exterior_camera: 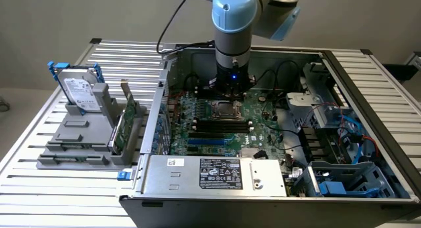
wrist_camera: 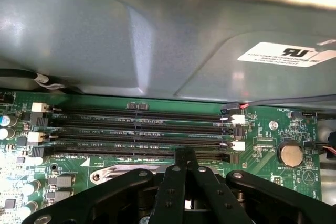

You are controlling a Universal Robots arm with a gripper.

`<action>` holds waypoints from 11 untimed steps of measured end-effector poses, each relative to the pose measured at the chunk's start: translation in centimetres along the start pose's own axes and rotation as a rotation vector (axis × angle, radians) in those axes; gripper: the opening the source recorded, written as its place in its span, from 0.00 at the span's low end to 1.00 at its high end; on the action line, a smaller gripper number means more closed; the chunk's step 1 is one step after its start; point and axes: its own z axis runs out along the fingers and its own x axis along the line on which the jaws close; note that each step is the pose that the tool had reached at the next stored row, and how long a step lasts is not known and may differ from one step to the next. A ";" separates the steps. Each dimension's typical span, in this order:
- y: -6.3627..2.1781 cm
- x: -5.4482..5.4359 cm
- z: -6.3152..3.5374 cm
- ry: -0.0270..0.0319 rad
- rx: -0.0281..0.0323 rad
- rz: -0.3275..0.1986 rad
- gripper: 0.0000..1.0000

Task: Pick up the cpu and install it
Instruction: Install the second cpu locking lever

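My gripper hangs straight down inside the open computer case, just above the metal-framed socket on the green motherboard. In the wrist view its black fingers are pressed together, so it is shut. Their tips sit over the edge of the socket, beside the memory slots. The cpu is hidden. Nothing is held beneath the fingers.
A hard drive in a blue bracket stands in a grey fixture at the exterior view's left, outside the case. The power supply lies at the near edge. Cables and drive bays crowd the right. The case wall rises close behind the slots.
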 end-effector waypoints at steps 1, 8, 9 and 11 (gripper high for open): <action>0.00 0.0 0.00 0.0002 -0.0013 0.000 0.11; -0.02 -0.1 0.00 0.0005 -0.0078 0.001 0.11; -0.03 -0.1 0.00 0.0004 -0.0088 0.001 0.11; -0.03 -0.2 0.01 0.0002 -0.0117 0.002 0.11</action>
